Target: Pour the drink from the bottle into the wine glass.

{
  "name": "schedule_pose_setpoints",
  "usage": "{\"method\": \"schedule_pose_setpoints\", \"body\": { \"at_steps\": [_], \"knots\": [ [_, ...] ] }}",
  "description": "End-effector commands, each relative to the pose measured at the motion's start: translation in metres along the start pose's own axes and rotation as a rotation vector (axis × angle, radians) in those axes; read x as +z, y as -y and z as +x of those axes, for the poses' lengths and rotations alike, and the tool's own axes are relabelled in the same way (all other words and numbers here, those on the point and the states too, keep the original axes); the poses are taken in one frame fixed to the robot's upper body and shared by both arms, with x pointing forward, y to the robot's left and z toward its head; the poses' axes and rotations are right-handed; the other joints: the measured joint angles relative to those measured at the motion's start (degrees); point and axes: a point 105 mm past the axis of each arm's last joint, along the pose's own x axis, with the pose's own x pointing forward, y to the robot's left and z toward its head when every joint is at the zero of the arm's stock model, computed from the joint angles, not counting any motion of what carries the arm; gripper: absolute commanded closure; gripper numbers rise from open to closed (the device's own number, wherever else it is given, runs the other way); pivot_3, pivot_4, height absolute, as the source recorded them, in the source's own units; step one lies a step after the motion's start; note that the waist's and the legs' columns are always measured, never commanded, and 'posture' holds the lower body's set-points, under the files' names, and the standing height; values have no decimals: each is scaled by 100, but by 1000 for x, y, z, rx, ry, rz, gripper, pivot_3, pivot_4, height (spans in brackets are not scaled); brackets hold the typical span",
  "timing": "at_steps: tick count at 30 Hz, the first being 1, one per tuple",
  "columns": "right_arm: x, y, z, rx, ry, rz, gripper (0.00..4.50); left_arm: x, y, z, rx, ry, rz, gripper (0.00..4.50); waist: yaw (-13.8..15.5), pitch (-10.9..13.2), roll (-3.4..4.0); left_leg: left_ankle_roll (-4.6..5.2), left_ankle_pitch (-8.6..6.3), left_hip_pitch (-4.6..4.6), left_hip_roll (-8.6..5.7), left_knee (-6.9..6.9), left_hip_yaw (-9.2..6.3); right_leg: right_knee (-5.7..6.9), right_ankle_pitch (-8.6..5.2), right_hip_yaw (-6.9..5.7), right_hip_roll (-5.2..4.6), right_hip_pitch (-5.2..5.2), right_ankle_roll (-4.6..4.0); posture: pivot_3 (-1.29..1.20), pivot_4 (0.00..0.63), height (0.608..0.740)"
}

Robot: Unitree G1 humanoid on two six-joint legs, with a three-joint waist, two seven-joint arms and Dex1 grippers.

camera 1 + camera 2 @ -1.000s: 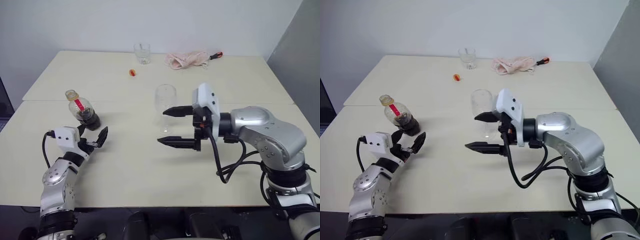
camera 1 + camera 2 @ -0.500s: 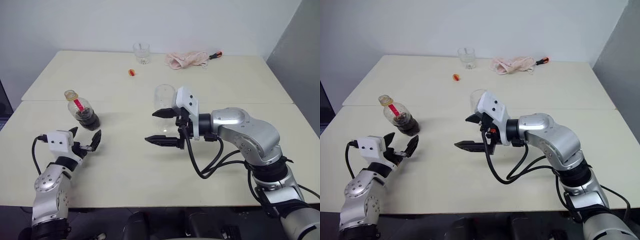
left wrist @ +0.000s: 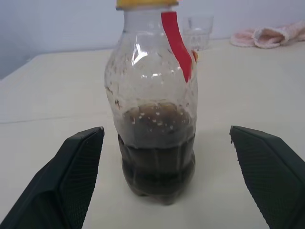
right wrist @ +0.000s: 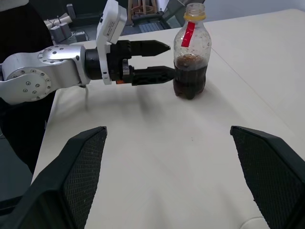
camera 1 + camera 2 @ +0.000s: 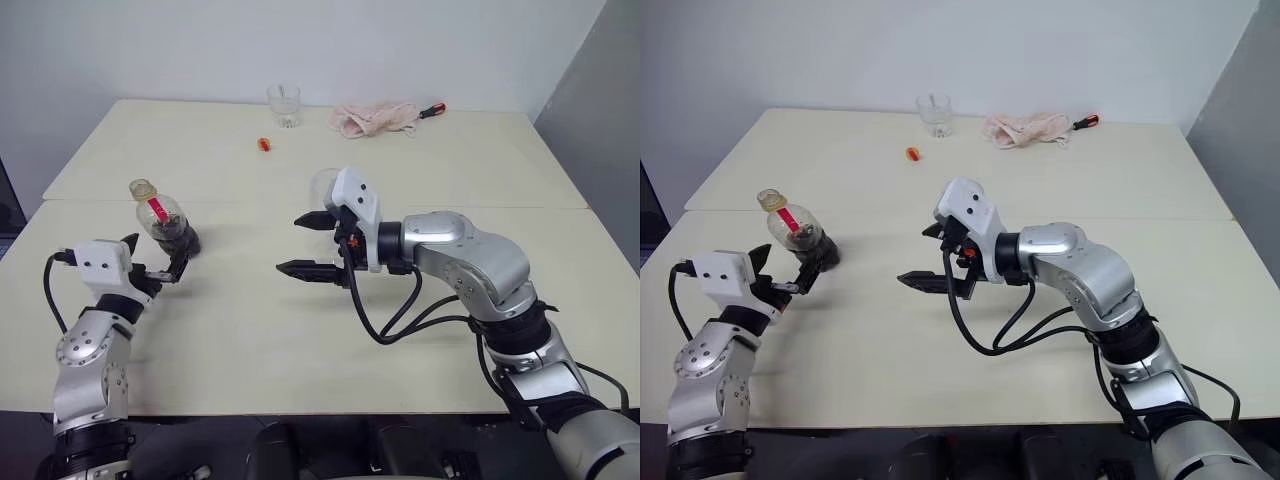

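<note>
The room is evenly and brightly lit from overhead, a soft diffuse light with no hard beams; the pale table [image 5: 250, 330] takes it flat, with no glare spots; shadows are faint and short, a soft smudge under the bottle [image 4: 190, 57] and a dim one beneath the right gripper [image 5: 305, 245]. The back wall fades slightly grey toward the corners. Seen close from the left wrist, the bottle is sharp, with small bright glints on its plastic shoulder, while the tumbler [image 3: 198, 31] and pink cloth [image 3: 267, 36] behind go soft; the near black fingers [image 3: 71, 176] blur at the edges.
</note>
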Motion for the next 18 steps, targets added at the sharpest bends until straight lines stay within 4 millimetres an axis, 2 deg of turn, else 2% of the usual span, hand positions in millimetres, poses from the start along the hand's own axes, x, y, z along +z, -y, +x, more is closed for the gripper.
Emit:
{"method": "schedule_pose_setpoints", "body": {
  "at_steps": [1, 10, 18],
  "knots": [
    [13, -3, -3, -3, 24, -62, 75, 11, -10, 10, 18, 24, 14, 0, 1, 0, 0, 0, 0, -1, -1, 0, 0, 0, 0, -3, 0, 0, 0, 0, 150, 740],
    [13, -5, -6, -5, 17, -76, 75, 8, -11, 35, -16, 20, -1, 0, 6, 0, 0, -1, 1, -14, -1, 4, -5, 0, 0, -63, 0, 0, -2, 0, 150, 740],
    [13, -3, -11, -35, 1, -91, 75, 4, 1, 60, -109, 4, 2, 0, 69, 0, -1, -2, 1, -25, -1, 4, -19, 1, -4, -85, -1, -2, -10, 0, 150, 740]
  ]
}}
